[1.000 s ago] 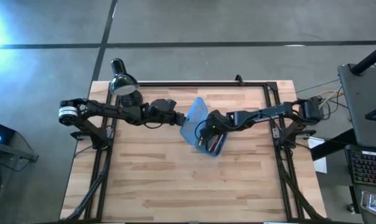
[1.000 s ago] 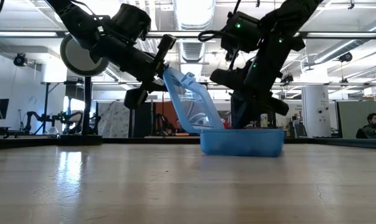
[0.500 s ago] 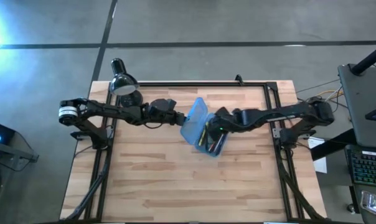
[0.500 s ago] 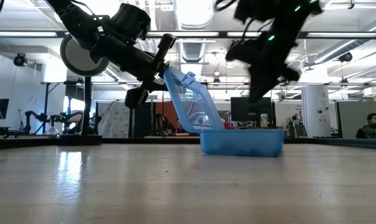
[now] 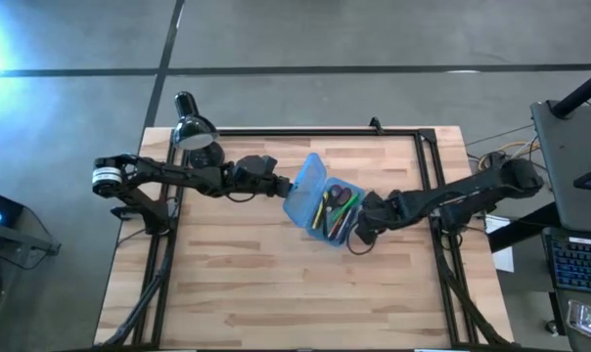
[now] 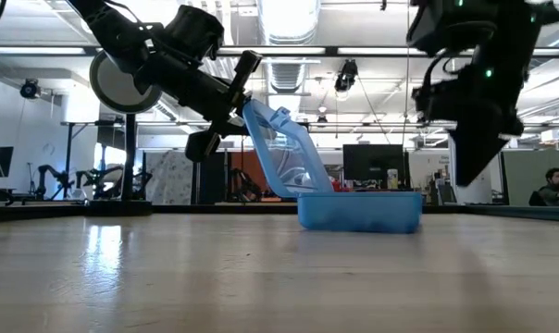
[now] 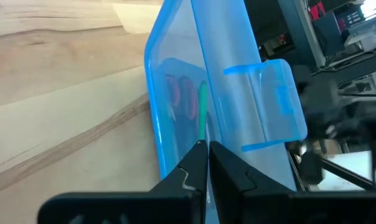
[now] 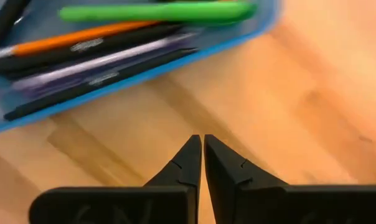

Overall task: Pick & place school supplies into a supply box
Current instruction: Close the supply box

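Resting on the wooden table (image 5: 256,284), the supply box (image 5: 320,207) holds the school supplies (image 5: 337,210); left gripper (image 5: 288,186) props its raised lid, right gripper (image 5: 359,238) hovers clenched, empty, beside it.

My bench (image 5: 247,284) is pale wood with soft grain lines, smooth and a little shiny. The pencil case (image 5: 305,192) is see-through blue plastic, glossy, and I can see colours through its lid (image 7: 194,81). The green pen (image 8: 157,11) looks like shiny plastic. My left claw (image 7: 205,163) and my right claw (image 8: 202,157) are dull black plastic. The desk lamp (image 5: 194,129) has a glossy black shade.
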